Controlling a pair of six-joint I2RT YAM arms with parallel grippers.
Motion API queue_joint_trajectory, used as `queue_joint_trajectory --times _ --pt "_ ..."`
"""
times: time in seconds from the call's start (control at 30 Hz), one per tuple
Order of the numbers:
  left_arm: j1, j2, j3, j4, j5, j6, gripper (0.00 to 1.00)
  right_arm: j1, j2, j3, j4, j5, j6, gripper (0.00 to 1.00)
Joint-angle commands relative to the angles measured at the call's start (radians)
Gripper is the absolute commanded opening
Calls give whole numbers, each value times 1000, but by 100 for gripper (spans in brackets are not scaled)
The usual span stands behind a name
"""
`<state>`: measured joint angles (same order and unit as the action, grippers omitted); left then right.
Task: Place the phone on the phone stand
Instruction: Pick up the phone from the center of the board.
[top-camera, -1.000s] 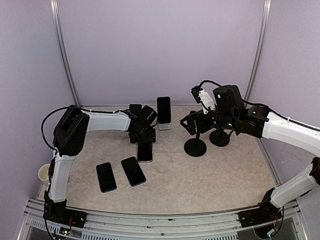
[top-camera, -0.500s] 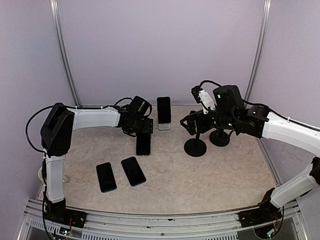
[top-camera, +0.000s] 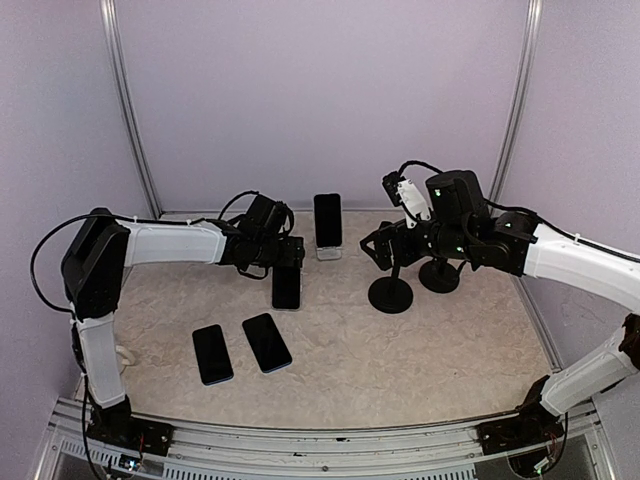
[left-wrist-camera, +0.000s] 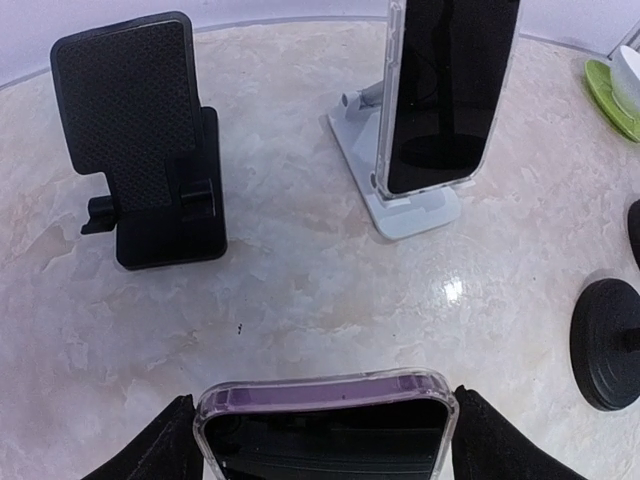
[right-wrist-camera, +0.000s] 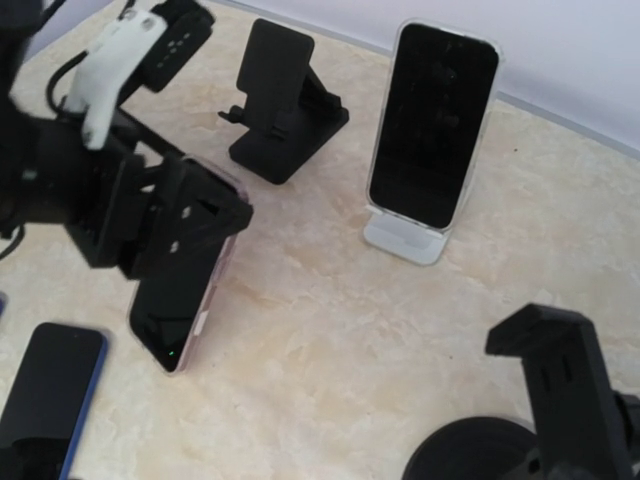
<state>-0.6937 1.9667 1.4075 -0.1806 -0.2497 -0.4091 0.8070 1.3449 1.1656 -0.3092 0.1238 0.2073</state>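
- The step in hand, as I judge it, is carrying the phone (top-camera: 287, 288) to a stand; it is gripped but not yet set down.
- The left claw (left-wrist-camera: 325, 452) is clamped across the width of the phone, which has a clear case, one finger on each long edge. It hangs screen-up and tilted over the table (top-camera: 400, 350).
- The empty black stand (left-wrist-camera: 140, 140) sits ahead and to the left of the held phone in the left wrist view, well apart from it. It looks the likely target.
- The white stand (left-wrist-camera: 400, 205) beside it already carries another phone (left-wrist-camera: 445, 90), upright.
- The right claw (top-camera: 383, 248) stands wide open and grips nothing I can see. It hovers by the round-based stands (top-camera: 390, 293).
- Two more phones (top-camera: 240, 348) lie flat nearer the arm bases.
- The next move calls for tilting the phone more upright and swinging it left. Its bottom edge must then drop onto the black stand's lip, back against the plate, before the fingers let go.
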Motion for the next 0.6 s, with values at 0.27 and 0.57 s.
queue_joint_trajectory --times 0.27,0.57 --pt "-15 -196 -162 275 -4 88 0 -9 -2 2 18 -10 0 100" --pt "-20 -277 -205 305 -141 162 0 -9 -10 -9 22 -5 -1 100"
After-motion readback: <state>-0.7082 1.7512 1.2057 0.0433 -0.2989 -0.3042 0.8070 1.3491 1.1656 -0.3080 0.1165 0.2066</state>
